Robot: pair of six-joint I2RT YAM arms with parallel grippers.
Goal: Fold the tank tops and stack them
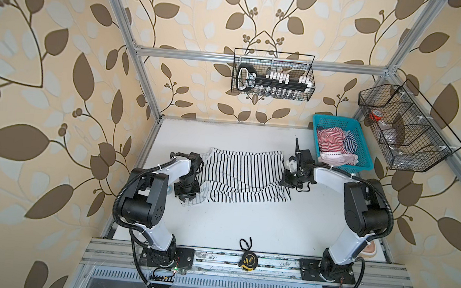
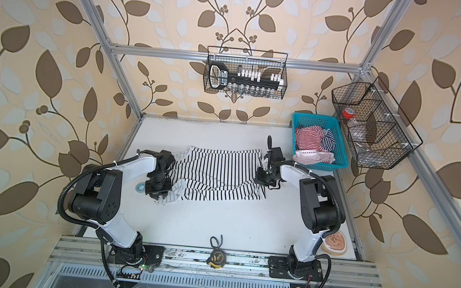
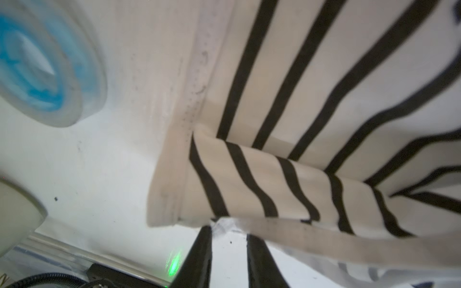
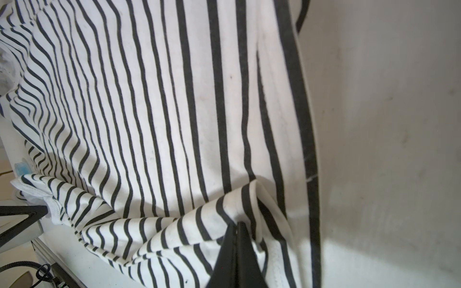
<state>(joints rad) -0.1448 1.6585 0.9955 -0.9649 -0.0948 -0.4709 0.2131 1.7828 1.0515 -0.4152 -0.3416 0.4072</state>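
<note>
Black-and-white top (image 1: 244,174) is spread flat across the middle of the counter (image 1: 245,230), stripes running front to back. The near edge is rumpled and partly turned over. So I'm on the first fold of the first garment.

Right claw (image 4: 235,225) is pinched shut on a bunched ridge of fabric near the top's right edge, and the cloth puckers up into the tips. Left claw (image 3: 224,229) sits at the near-left corner with its jaws narrow. A white strap (image 3: 324,239) runs across one finger there. From the wrist view I can't tell whether the strap is actually caught or only lying over it.

Red top (image 1: 331,140) and navy top (image 1: 350,141) sit crumpled in the basket (image 1: 335,119) at the far right corner, so nothing is stacked yet.

Next move, as I judge it: get a sure hold on that left corner. Then lift both sides together and carry the near edge over toward the far one, keeping it taut between the claws. Lift with only one side held and the knit will drag and skew.
</note>
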